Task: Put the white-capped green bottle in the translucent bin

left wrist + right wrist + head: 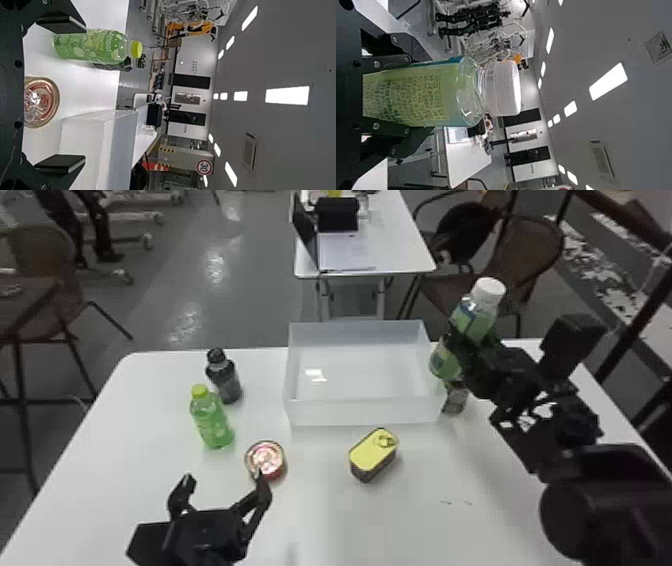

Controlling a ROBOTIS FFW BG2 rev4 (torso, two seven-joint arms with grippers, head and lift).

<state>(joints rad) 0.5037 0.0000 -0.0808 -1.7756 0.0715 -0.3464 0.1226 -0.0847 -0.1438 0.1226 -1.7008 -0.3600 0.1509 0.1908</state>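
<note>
R gripper is pinching the bottle aloft by the bin, pickup done, drop-in pending, L gripper hanging w/ fingers spread.

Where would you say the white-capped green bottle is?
In the head view, the bottle is held by the right gripper, beside the right wall of the translucent bin.

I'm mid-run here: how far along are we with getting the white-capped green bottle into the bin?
The grasp looks done: the right tool has its fingers on both sides of the white-capped green bottle. In hand: that bottle, apparently raised, at the right side of the translucent bin. What's left, I judge: bring it over the bin wall, lower it inside and let go.
</note>
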